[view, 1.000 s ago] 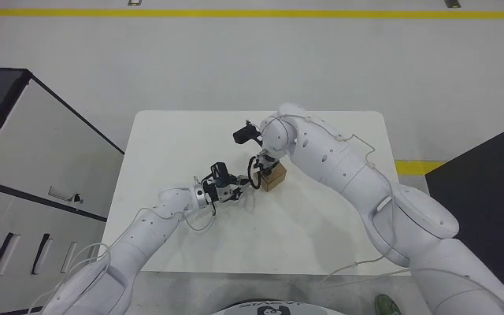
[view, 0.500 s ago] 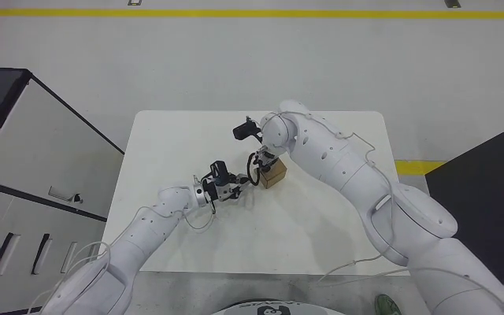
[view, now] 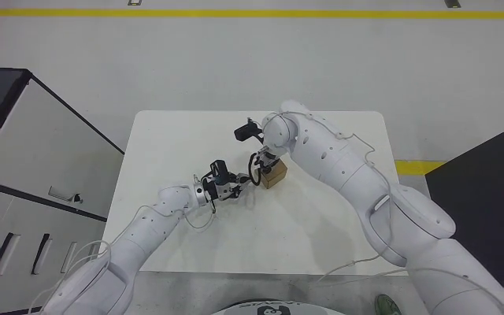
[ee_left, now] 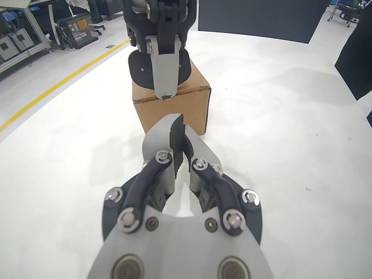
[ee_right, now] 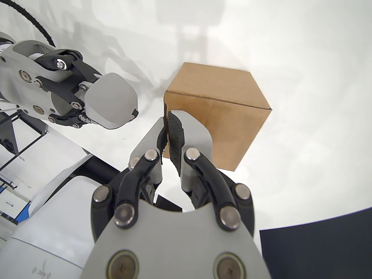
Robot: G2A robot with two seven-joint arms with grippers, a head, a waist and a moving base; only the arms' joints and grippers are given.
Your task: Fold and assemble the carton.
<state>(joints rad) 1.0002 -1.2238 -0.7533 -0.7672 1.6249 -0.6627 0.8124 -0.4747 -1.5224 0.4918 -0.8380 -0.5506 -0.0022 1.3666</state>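
The carton (view: 276,176) is a small brown cardboard box standing closed on the white table (view: 315,228). My right gripper (view: 264,163) hangs over it from above, shut, its tips touching the top edge of the carton (ee_left: 193,111) on the side facing the left arm. In the right wrist view the right gripper (ee_right: 170,117) meets the carton (ee_right: 232,123) partway along its left edge. My left gripper (ee_left: 178,120) is shut with nothing in it, low over the table and just short of the carton's side wall. The left gripper (ee_right: 132,113) lies facing the middle of that wall.
A dark panel (ee_left: 261,4) stands off the table's right side. A grey cabinet (view: 31,134) stands off the table's left edge. Bare table surface stretches out all around the carton.
The right gripper and the carton have shifted very slightly toward the table's far side. The left arm has hardly moved.
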